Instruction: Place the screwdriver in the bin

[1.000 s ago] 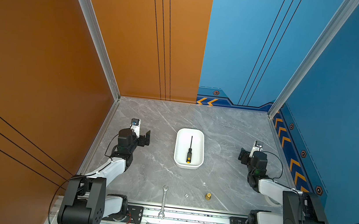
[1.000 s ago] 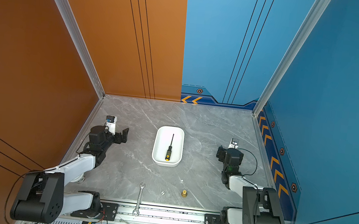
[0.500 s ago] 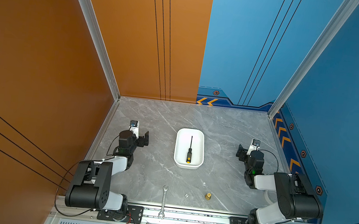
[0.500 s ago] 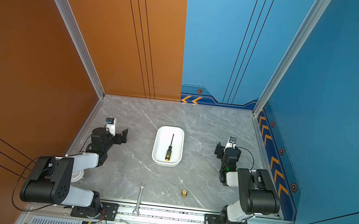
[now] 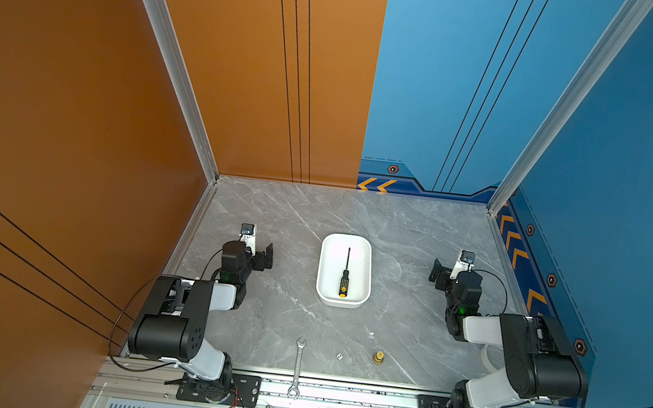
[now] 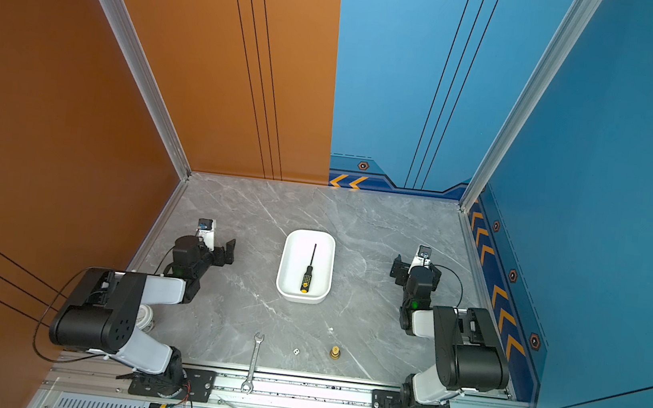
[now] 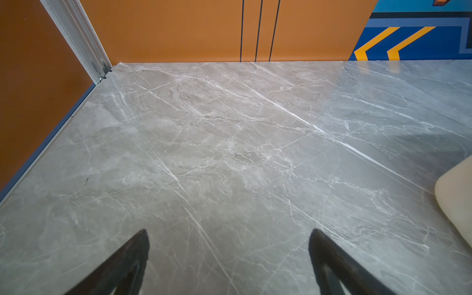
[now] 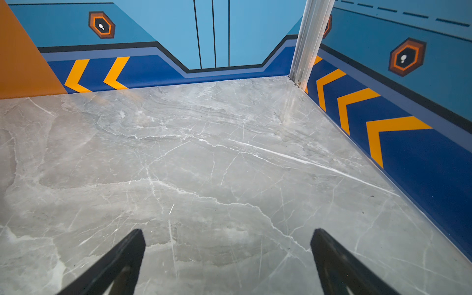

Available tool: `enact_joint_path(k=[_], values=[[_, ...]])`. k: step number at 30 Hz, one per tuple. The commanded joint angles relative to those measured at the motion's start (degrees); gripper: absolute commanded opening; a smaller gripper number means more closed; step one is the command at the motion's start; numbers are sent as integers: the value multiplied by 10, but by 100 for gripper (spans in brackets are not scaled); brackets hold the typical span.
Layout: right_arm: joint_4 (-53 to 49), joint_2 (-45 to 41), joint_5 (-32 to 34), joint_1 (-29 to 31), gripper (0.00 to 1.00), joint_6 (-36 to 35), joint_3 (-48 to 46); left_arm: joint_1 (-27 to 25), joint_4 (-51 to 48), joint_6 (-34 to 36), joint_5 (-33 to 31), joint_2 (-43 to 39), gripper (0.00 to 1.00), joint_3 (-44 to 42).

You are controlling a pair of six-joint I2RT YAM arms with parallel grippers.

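Note:
The screwdriver [image 5: 344,279] [image 6: 308,275], black with a yellow-dotted handle, lies lengthwise inside the white bin [image 5: 325,270] [image 6: 287,265] at the table's middle in both top views, handle toward the front. Left of the bin, my left gripper [image 5: 257,249] [image 6: 217,249] [image 7: 228,235] hangs open over bare marble, holding nothing. A corner of the bin [image 7: 457,199] shows at the edge of the left wrist view. My right gripper [image 5: 453,274] [image 6: 415,270] [image 8: 228,231] stands open and empty to the right of the bin.
A silver wrench [image 5: 297,367] lies across the front edge and rail. Near it sit a small white die [image 5: 339,356] and a brass fitting [image 5: 378,357]. A whitish tape roll [image 6: 144,317] peeks from under the left arm. Walls close in on three sides.
Both arms have folded back, their elbows shifting away from the front while the grippers stay about where they were. The right jaws spread a little wider. Screwdriver and bin have not moved.

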Motion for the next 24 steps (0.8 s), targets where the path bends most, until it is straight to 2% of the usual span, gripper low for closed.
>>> enact_joint_path(k=[1,24], values=[[-17,1,-8,-3,100,-5,9,-3,43,2,-34,14,98,-13],[-16,1,-7,-2,100,-6,8,-11,42,5,-51,13,98,-14]])
